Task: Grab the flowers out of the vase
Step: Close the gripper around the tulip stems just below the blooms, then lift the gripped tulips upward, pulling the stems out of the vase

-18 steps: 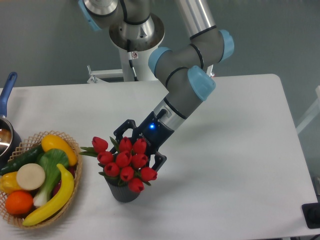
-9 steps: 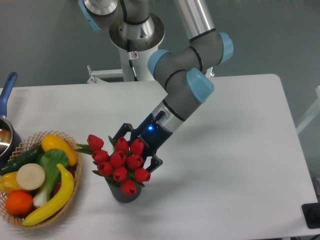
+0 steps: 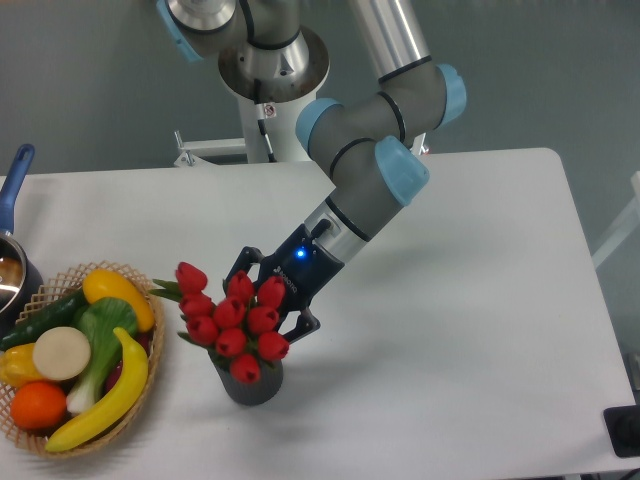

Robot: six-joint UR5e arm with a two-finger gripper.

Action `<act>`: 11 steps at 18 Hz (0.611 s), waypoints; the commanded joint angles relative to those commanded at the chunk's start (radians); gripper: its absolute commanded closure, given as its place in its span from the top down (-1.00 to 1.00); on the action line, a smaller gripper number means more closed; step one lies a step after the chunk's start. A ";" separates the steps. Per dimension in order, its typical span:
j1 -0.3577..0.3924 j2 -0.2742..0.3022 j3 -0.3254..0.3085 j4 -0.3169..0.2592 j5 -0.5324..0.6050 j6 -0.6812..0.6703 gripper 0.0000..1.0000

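One hand (image 3: 268,300) is behind the flowers (image 3: 232,318), its black fingers around the bunch. Their stems sit in the vase (image 3: 250,384) on the white worktop (image 3: 450,330).

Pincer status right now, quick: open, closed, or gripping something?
Pincer: sits right behind the flowers, which hide its fingertips. Whether it is closed on them cannot be told. Flowers are still in the vase.
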 joint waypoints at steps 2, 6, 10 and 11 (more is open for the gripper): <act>0.002 0.000 -0.005 0.000 -0.020 0.000 0.09; 0.005 0.003 -0.006 0.000 -0.034 -0.008 -0.02; 0.012 0.006 -0.006 0.000 -0.038 -0.009 -0.02; 0.015 0.008 -0.006 0.000 -0.044 -0.011 -0.02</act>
